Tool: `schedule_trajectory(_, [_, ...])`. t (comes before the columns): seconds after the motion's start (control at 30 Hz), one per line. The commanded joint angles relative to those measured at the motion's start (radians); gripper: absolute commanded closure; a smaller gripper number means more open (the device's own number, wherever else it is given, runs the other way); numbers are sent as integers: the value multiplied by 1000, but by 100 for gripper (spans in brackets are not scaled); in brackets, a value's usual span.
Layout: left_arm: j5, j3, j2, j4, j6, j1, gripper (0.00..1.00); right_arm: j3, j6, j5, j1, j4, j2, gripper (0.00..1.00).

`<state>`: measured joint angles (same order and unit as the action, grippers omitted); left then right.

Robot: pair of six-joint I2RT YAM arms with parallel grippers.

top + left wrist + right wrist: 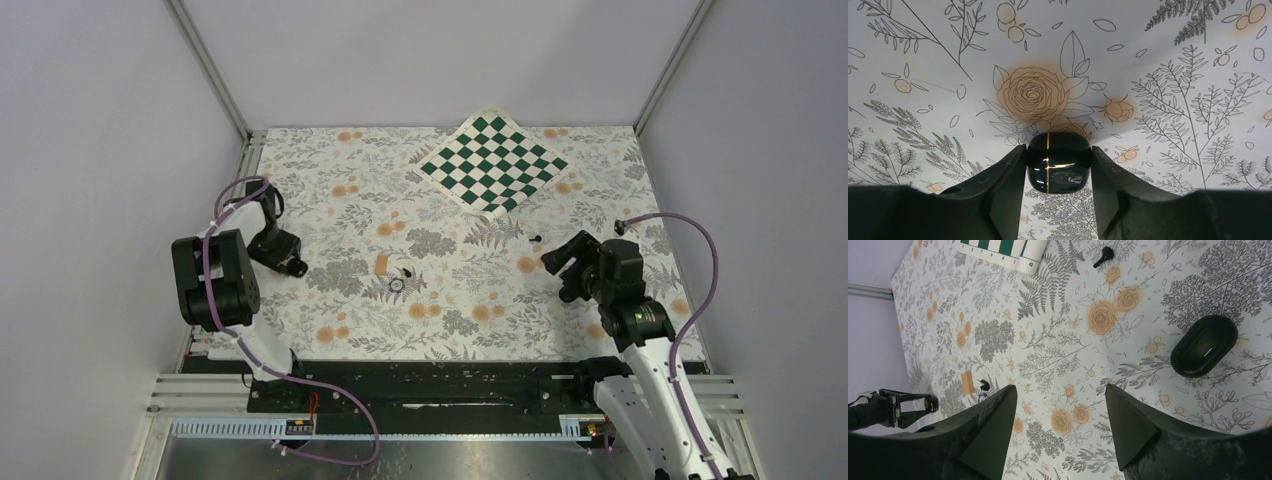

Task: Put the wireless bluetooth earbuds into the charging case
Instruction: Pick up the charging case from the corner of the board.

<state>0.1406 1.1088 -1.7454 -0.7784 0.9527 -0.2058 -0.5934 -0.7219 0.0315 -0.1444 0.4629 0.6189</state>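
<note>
pinching one charging case (1059, 170) in left tool (1058, 149), two earbuds (535, 238) (407, 270) well apart

Quick finish notes from my end. The charging case (1058, 162) is the shiny one: glossy black plastic, mirror-smooth, with a thin bright metallic-looking line along its seam. The fingers (1005, 192) of my left gripper (1058, 148) are matt black plastic with a faint grain. The fingers (1135, 435) of my right gripper (1060, 387) look the same. The table cover (1173, 55) is a smooth, matt printed sheet; cloth or vinyl, can't tell. The checkered board (493, 163) looks like thin matt paper or card. The black oval piece (1204, 346) is duller, satin, kinda rubbery. The earbuds (1104, 255) are black and too small to judge the shine. The frame rails (205, 60) are bare silvery metal, matt.
</note>
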Motion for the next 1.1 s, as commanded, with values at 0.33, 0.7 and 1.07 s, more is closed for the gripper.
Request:
schedule_trajectory(0.33, [-227, -34, 102, 62, -166, 253, 75, 46, -77, 206, -55, -222, 81, 32])
schedule_trajectory(0.7, [-366, 145, 181, 57, -29, 657, 76, -16, -197, 223, -336, -568, 432, 34])
schedule_trajectory(1.07, [-442, 203, 172, 91, 93, 788, 75, 54, -239, 102, -528, -969, 550, 29])
